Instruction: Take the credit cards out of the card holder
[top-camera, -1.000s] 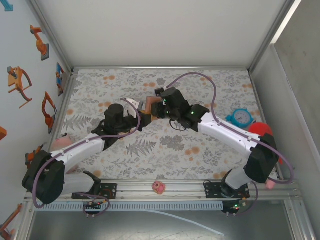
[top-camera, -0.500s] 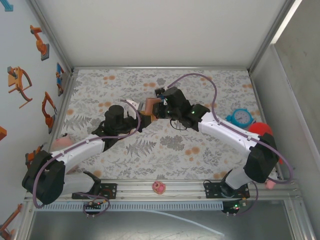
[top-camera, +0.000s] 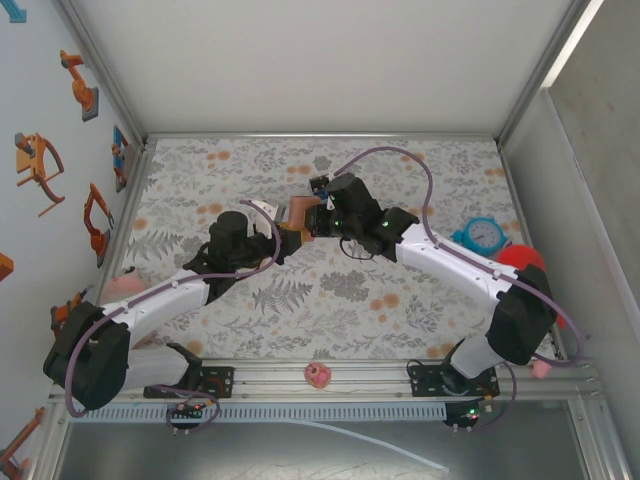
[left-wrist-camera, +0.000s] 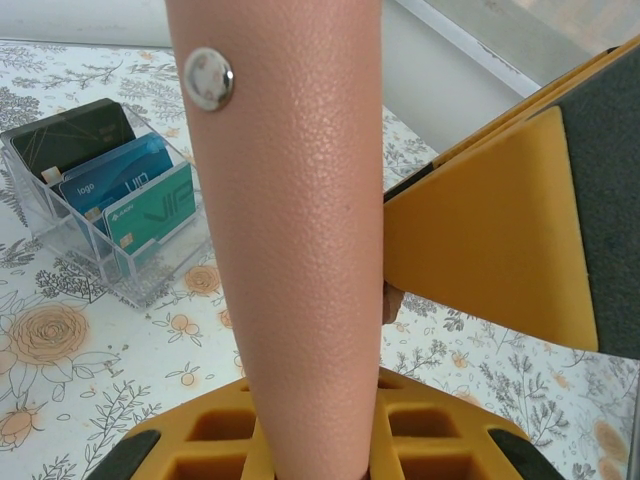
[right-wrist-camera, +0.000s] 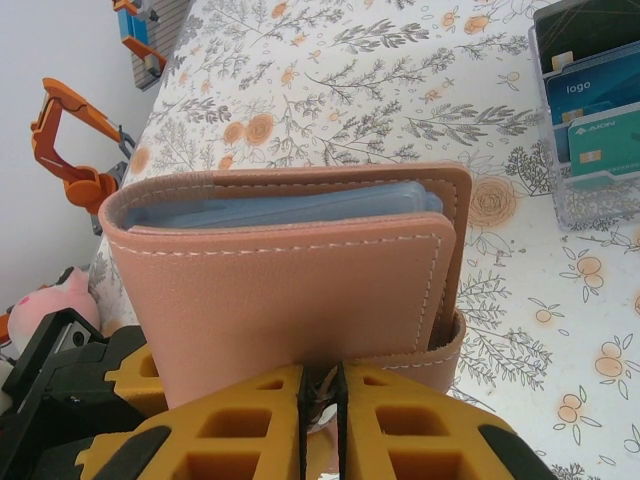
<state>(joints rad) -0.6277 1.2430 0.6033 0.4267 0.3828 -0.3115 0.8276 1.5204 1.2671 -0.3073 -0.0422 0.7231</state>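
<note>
Left gripper (left-wrist-camera: 315, 445), and not the part-open right gripper (right-wrist-camera: 320, 420), pinches the stitched pinkish-tan card holder (right-wrist-camera: 290, 300); left of the former, boxed cards (left-wrist-camera: 120, 195) read "logo" and "VIP".

In the left wrist view the card holder (left-wrist-camera: 300, 200) runs off both the top and bottom edges, and it covers the gap between the fingers of the left gripper (left-wrist-camera: 318, 440) where they close on it. From the right wrist its lower edge is hidden behind the right gripper (right-wrist-camera: 320, 410), part open in front of it. The credit cards (right-wrist-camera: 285, 208) show as a mere pale blue sliver between the covers, their number impossible to tell. The clear box (right-wrist-camera: 590, 110) is cut off by that view's right edge, and most print on its cards is too small to read.
</note>
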